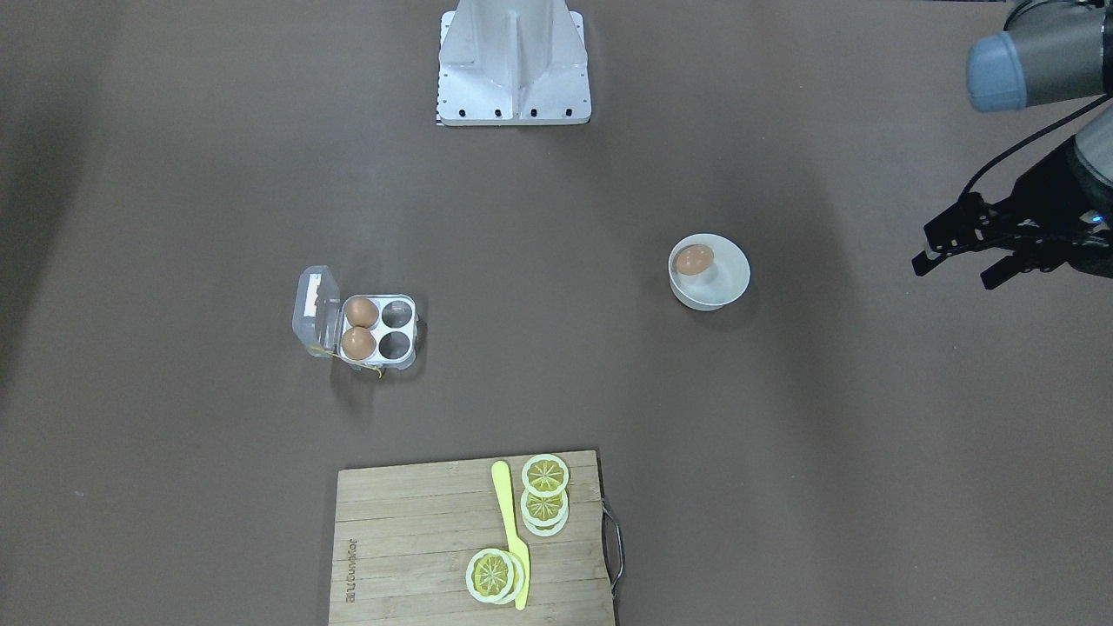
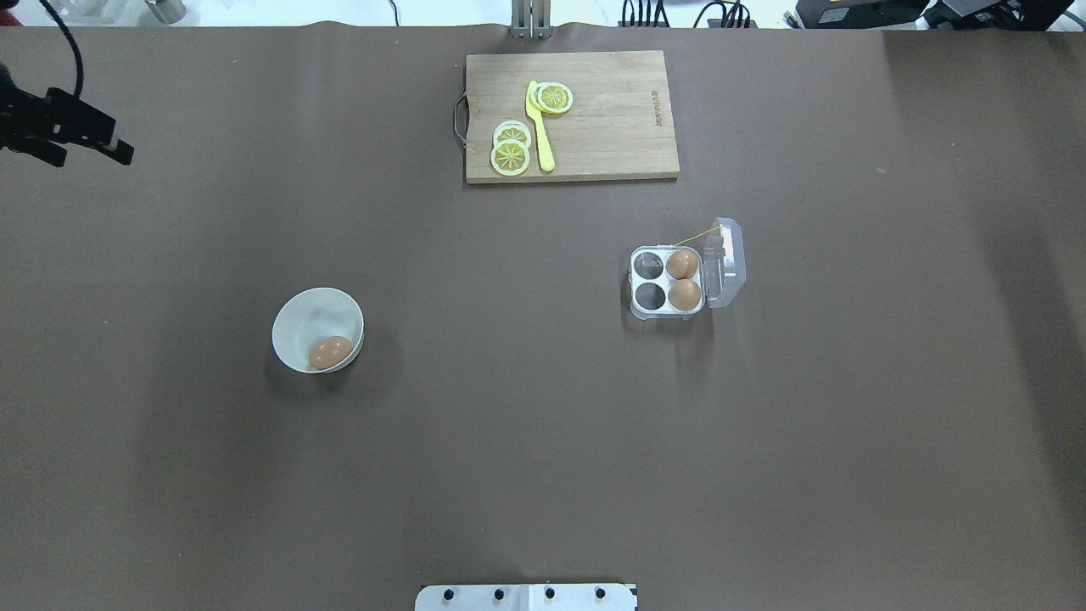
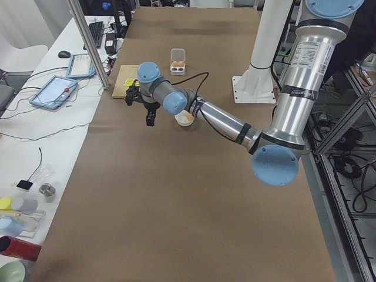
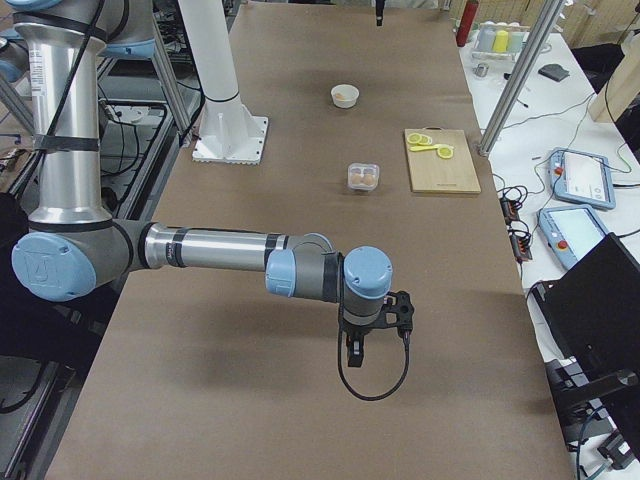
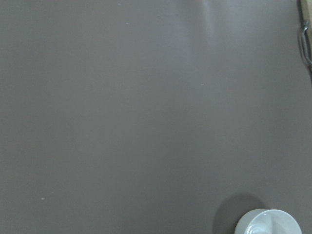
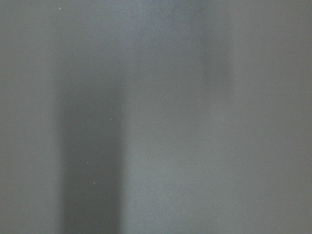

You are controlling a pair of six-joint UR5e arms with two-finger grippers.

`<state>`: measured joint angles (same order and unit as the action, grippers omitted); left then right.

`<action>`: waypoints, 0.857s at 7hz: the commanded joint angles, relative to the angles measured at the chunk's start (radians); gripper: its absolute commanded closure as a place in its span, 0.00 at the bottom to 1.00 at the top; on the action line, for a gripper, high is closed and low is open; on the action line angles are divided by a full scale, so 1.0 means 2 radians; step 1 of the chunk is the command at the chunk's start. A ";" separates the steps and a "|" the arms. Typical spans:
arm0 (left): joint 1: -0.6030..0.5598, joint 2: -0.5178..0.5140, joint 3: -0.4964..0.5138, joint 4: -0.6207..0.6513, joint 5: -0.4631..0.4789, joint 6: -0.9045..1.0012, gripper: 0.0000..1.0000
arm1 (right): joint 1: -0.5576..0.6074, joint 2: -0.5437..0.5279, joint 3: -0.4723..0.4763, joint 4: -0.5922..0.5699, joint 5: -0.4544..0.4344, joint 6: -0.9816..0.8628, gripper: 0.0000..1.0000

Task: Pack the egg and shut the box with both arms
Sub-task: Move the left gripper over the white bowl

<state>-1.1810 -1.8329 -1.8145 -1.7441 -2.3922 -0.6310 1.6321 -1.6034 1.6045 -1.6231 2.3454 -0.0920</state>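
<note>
One brown egg (image 1: 695, 259) lies in a white round bowl (image 1: 730, 283); both also show in the overhead view, the egg (image 2: 331, 352) in the bowl (image 2: 310, 322). The clear four-cell box (image 1: 396, 335) (image 2: 649, 282) stands open, its lid (image 1: 315, 309) tipped back, with two brown eggs (image 1: 359, 327) in the cells nearest the lid and two cells empty. My left gripper (image 1: 952, 274) (image 2: 95, 159) is open and empty, far from the bowl at the table's left edge. My right gripper (image 4: 372, 345) shows only in the exterior right view, far from the box; it is open and empty.
A wooden cutting board (image 1: 409, 539) (image 2: 611, 127) with lemon slices (image 1: 545, 496) and a yellow knife (image 1: 509, 530) lies at the table's far edge. The robot's white base (image 1: 513, 69) stands at the near edge. Brown table cover lies between bowl and box.
</note>
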 commanded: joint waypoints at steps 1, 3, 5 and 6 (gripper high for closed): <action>0.053 -0.031 0.001 -0.002 0.043 -0.007 0.02 | 0.000 -0.001 0.000 -0.001 0.000 0.000 0.00; 0.081 -0.033 0.005 -0.040 0.075 0.004 0.02 | 0.002 -0.002 0.000 -0.003 0.000 0.000 0.00; 0.125 -0.034 0.010 -0.044 0.121 0.004 0.02 | 0.001 0.004 -0.003 -0.005 0.001 0.000 0.00; 0.133 -0.036 0.012 -0.049 0.136 0.004 0.02 | 0.001 0.009 0.001 -0.005 0.002 0.000 0.00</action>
<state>-0.9468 -1.9016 -1.7965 -1.8309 -2.1662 -0.6234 1.6343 -1.5966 1.6028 -1.6316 2.3469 -0.0920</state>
